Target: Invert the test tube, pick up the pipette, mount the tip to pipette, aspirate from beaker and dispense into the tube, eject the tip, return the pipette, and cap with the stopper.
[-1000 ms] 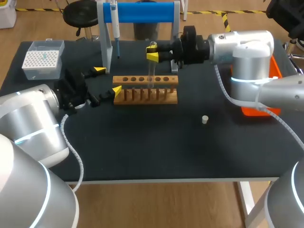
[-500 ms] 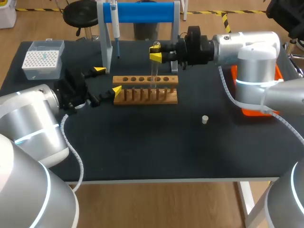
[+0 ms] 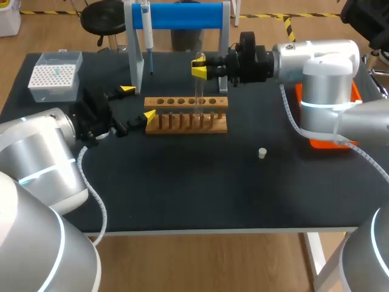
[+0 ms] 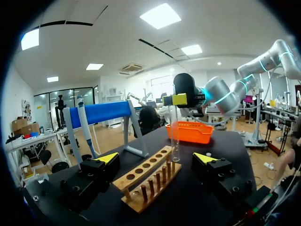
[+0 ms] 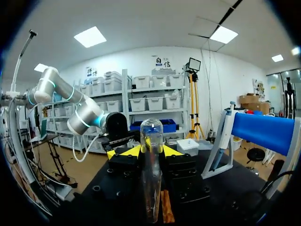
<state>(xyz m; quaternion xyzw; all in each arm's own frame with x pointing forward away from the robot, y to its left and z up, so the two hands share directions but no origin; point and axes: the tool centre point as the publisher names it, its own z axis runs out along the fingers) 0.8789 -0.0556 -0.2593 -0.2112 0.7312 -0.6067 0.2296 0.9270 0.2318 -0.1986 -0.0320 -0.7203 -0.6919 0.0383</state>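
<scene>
Right arm (image 3: pixel 310 55) nudges up-right | right fingers (image 3: pixel 196 72) clamp test tube (image 3: pixel 196 91) upside down, upper centre, apparently to clear rack (image 3: pixel 186 115) pegs | left fingers (image 3: pixel 126 90) spread beside rack's left end, idle.

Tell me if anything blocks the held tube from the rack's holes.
Nothing visible does. The right gripper holds the test tube vertical over the wooden rack, whose holes look empty. The left gripper stands open at the rack's opposite end, off the tube's path.
</scene>
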